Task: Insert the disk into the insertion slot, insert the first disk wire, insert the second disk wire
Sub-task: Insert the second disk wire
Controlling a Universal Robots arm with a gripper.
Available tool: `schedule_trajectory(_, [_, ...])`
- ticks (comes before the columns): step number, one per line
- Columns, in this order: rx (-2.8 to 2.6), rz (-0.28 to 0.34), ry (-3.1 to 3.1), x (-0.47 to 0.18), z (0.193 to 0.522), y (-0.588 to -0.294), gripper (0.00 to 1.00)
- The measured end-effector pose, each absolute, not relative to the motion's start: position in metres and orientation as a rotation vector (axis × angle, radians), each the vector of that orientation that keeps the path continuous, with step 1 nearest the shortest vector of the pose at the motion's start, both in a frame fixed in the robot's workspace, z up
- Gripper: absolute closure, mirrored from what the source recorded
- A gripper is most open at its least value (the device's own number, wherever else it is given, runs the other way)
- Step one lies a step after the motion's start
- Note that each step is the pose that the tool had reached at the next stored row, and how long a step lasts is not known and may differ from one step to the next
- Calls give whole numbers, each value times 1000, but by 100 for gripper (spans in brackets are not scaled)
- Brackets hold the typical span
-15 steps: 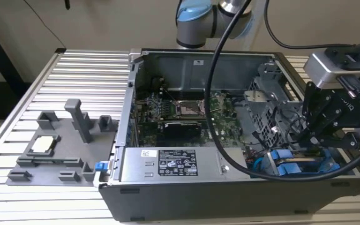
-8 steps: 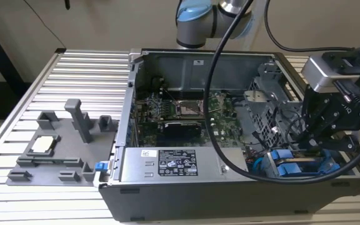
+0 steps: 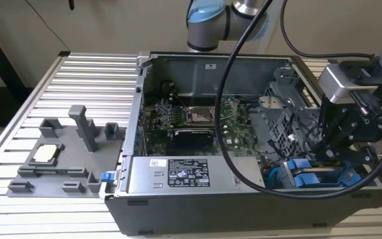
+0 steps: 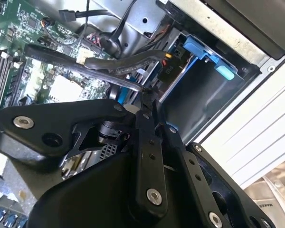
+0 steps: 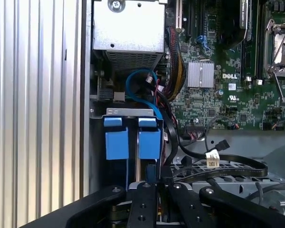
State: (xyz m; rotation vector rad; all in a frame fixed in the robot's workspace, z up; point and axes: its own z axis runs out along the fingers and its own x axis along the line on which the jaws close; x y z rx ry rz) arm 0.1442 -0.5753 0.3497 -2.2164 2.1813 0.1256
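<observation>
- The pincer [image 3: 329, 149] hangs low inside the open computer case [image 3: 198, 209], over the drive cage corner. In the second wrist view its fingers [image 4: 147, 102] look pressed together on something thin and dark at their tips, close to a black cable connector [image 4: 167, 69]. Whether it is the wire itself I cannot tell.
- The disk [image 5: 131, 137] seems already seated: its blue carrier tabs sit side by side in the insertion slot [image 5: 130, 113], straight ahead of the pincer in the first wrist view. In the exterior view the blue carrier [image 3: 310, 175] shows just beneath the pincer.
- By my reading, the work in hand is a wire connection at the back of the disk. To do it well, the connector should be squared to the socket before any push, and the travel kept straight along the slot. A skewed plug would jam or bend.
- A blue looped cable [image 5: 141, 88] lies just beyond the blue tabs, and a black flat cable [image 5: 218, 168] curls right beside the pincer. Either could snag the fingers or be dragged along.
- The grey cage wall [image 4: 213, 102] stands close to the fingertips, leaving little room to turn.
- Farther off, the green board [image 3: 198, 117] and the long power-supply box [image 3: 191, 174] are well apart from the pincer. A grey fixture tray [image 3: 58, 159] rests on the counter [image 3: 78, 89] outside the case.
</observation>
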Motion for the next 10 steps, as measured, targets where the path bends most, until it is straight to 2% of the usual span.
schedule_trajectory(10, [-2207,135,2181,147,345,-579,84])
